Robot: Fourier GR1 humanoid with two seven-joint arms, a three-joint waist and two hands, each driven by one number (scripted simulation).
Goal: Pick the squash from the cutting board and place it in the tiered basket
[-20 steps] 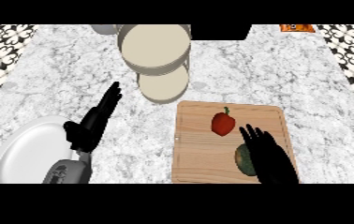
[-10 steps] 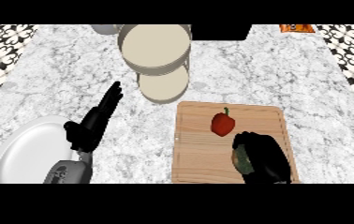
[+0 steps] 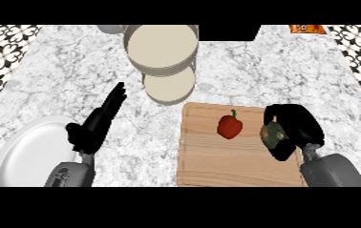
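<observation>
- Right hand [image 3: 300, 127] curled round dark green squash [image 3: 272, 134], at right edge of wooden cutting board [image 3: 211, 167].
- Red bell pepper [image 3: 230, 126] on board, just left of squash.
- Left hand [image 3: 95, 127] resting, fingers straight, beside white plate [image 3: 28, 150].
- Tiered basket [image 3: 162, 55] at counter's far side, well apart from squash.

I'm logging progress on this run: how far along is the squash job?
Done: the right hand has closed round the dark green squash at the right edge of the wooden cutting board, beside the red pepper. In hand: the grasp; whether the squash has lifted off is unclear. Left: carrying it to the cream tiered basket at the counter's far side. The left hand rests open near the white plate.
</observation>
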